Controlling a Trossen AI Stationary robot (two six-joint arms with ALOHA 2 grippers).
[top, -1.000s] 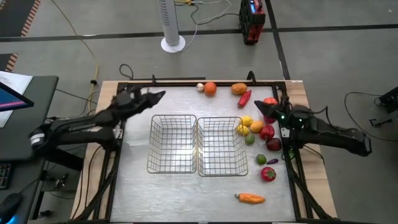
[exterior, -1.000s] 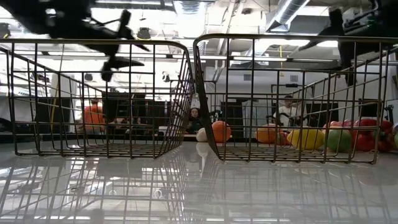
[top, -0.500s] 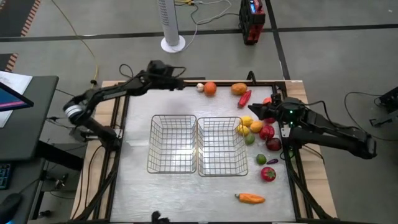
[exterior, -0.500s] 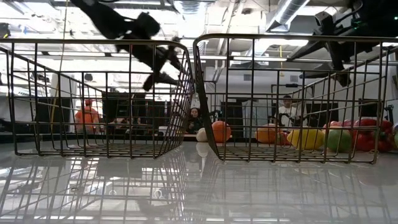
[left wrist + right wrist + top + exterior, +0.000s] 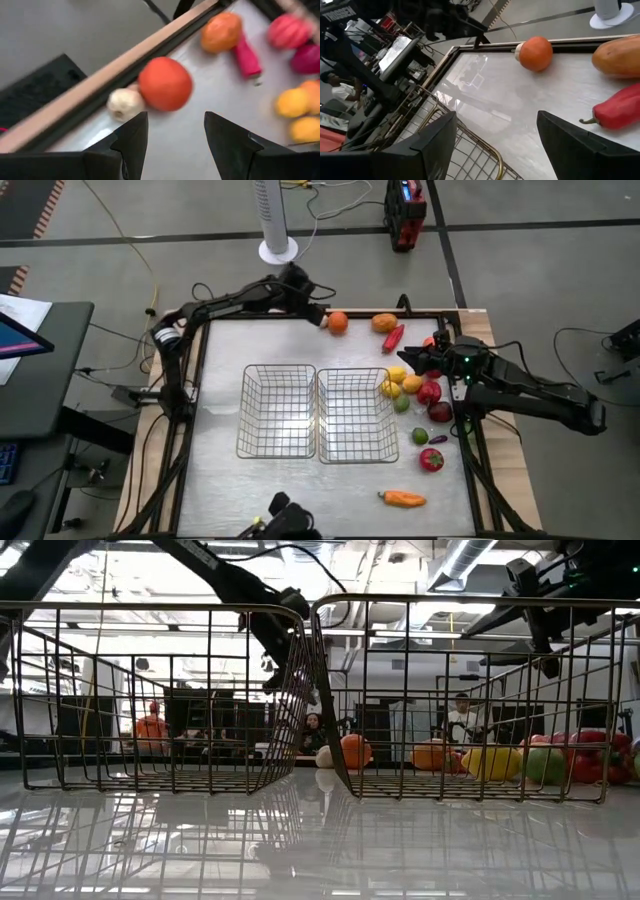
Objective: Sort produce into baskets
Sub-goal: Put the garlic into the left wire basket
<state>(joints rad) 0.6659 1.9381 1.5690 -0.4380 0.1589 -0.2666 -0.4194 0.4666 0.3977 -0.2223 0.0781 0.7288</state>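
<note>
While both grippers' fingers gape empty, left gripper (image 5: 312, 309) nears whitish bulb (image 5: 124, 102), glossy orange-red round fruit (image 5: 165, 83)

Both arms are dark, slim and jointed. The right black two-finger gripper (image 5: 418, 360) carries a small green light. The left black gripper (image 5: 312, 307) has broad, angular matte fingers (image 5: 131, 137).

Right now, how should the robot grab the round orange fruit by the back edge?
Grip the round orange fruit across its widest middle, coming from above. The whitish bulb touches one side and the table frame sits close behind, so the left gripper, jaws open, should straddle the free sides.
</note>
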